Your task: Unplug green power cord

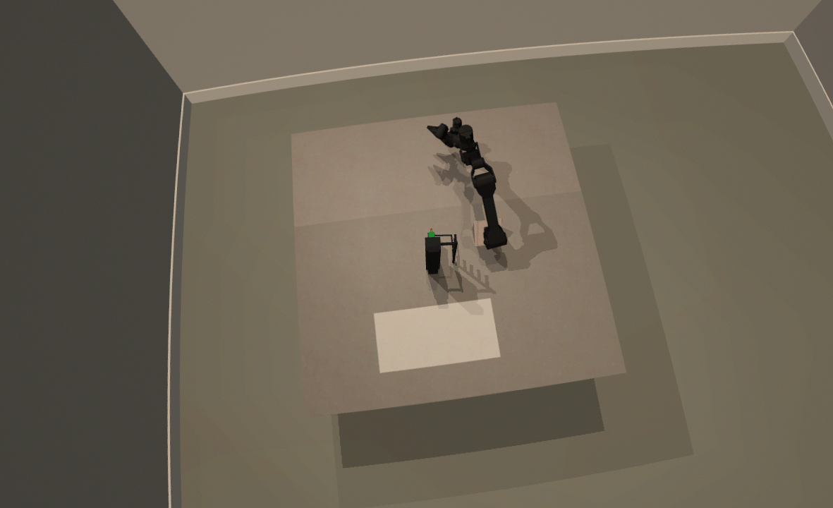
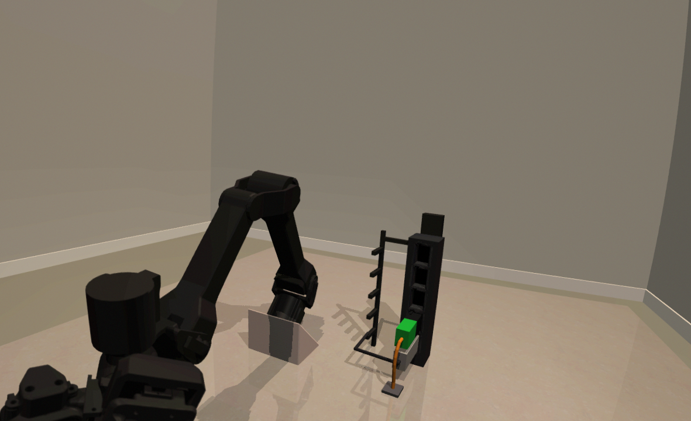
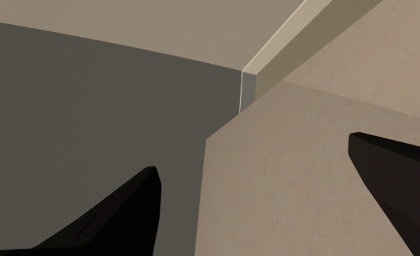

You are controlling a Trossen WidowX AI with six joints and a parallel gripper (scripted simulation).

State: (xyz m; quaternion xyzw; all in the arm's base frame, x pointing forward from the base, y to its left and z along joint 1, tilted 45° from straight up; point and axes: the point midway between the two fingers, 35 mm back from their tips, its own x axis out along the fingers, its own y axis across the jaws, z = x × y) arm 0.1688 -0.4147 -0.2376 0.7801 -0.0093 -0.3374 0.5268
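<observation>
The green plug (image 1: 431,234) (image 2: 405,333) is at the low end of the upright black power strip (image 1: 432,255) (image 2: 431,309), on its socketed side, just above a grey bracket (image 2: 409,356). Whether its prongs are in a socket cannot be seen. Its orange cord (image 2: 395,363) hangs down to a small dark plate (image 2: 388,389). My gripper (image 3: 254,160) is open with nothing between its fingers. In the top view it is at the far edge of the table, well away from plug, cord and strip. The wrist view shows none of them.
A black rack with short pegs (image 1: 454,249) (image 2: 377,293) stands beside the strip, joined to it by thin bars. My arm (image 1: 489,208) (image 2: 285,238) rises from beside a pale panel (image 2: 260,332). A cream rectangle (image 1: 436,336) lies near the table's front.
</observation>
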